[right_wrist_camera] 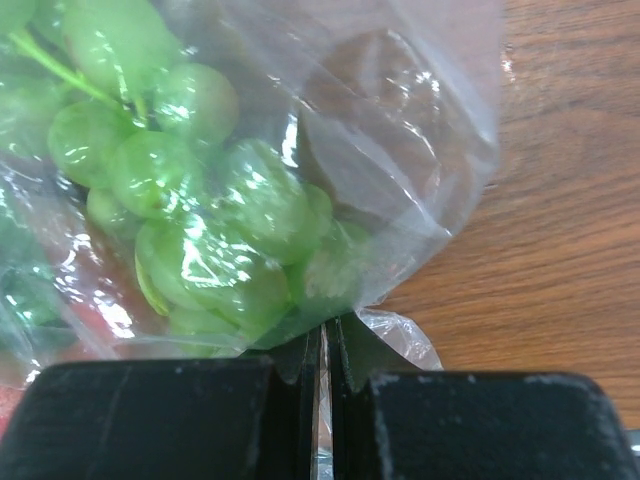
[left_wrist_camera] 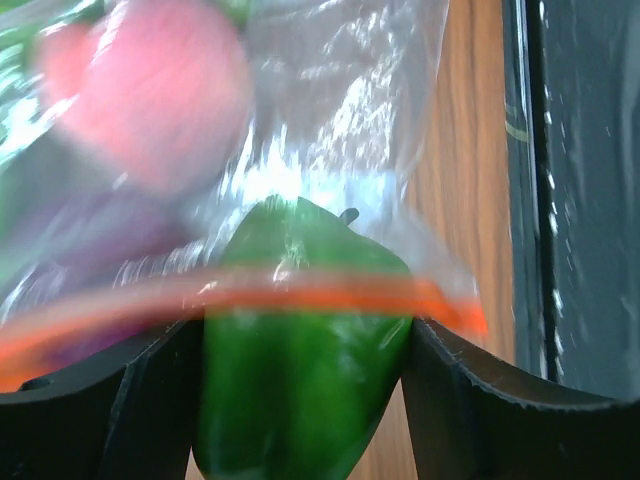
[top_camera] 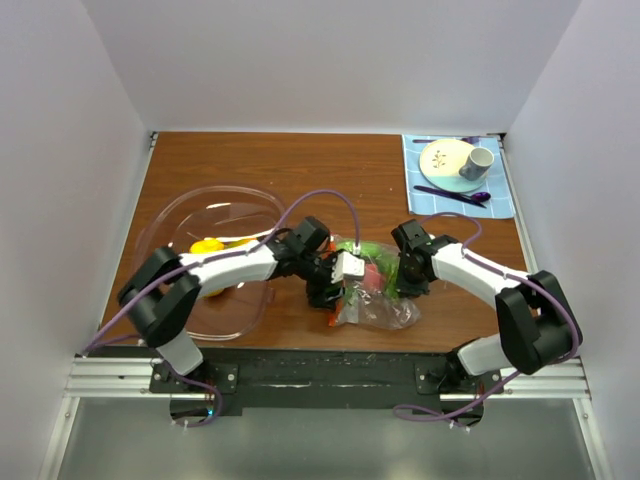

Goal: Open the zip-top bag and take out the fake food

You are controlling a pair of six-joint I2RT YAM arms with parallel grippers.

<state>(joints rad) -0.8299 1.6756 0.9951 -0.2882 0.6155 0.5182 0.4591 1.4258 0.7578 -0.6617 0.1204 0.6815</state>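
Observation:
The zip-top bag (top_camera: pixel 378 300) lies on the table between both arms, crinkly and clear, with its orange-red zip strip (left_wrist_camera: pixel 330 290) facing the left wrist camera. A green pepper (left_wrist_camera: pixel 300 370) sticks out past the strip, and my left gripper (left_wrist_camera: pixel 300 400) is shut on it, one black finger against each side. A pink-red piece (left_wrist_camera: pixel 160 100) and a purple one (left_wrist_camera: pixel 90 240) sit deeper in the bag. My right gripper (right_wrist_camera: pixel 325 370) is shut on a fold of the bag's plastic (right_wrist_camera: pixel 400 120), next to green grapes (right_wrist_camera: pixel 200 200). From above, the left gripper (top_camera: pixel 335 285) and the right gripper (top_camera: pixel 400 285) flank the bag.
A large clear bowl (top_camera: pixel 190 215) stands at the left with a yellow lemon (top_camera: pixel 207 246) in it. A blue mat (top_camera: pixel 505 195) at the back right holds a plate, a cup and purple spoons. The black base rail (left_wrist_camera: pixel 580 200) runs along the near table edge.

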